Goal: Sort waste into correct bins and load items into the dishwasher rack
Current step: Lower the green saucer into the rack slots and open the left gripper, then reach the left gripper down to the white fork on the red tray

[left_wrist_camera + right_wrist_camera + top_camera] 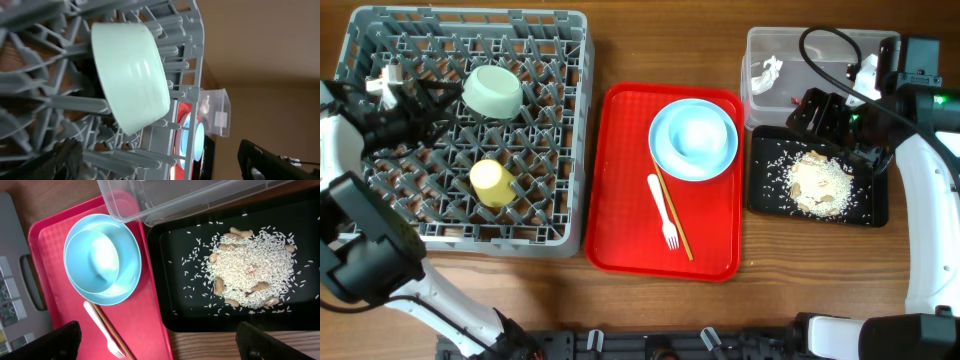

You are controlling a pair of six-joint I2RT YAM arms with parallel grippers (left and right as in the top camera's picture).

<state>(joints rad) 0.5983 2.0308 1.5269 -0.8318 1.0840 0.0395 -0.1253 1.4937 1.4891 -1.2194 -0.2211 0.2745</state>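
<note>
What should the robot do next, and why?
Probably the left gripper should move over to the light blue bowl and lift it. It looks open and empty, the rice already lies in the black tray, and the bowl sits on the plate, not in the rack.

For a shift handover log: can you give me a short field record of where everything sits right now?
rack: holds pale green bowl and yellow cup
red tray: light blue bowl on light blue plate; white fork and chopsticks beside them
clear tub: white tissue
black tray: rice scraps
left gripper: open, empty, at the pale green bowl
right gripper: open, empty, above the black tray
</note>
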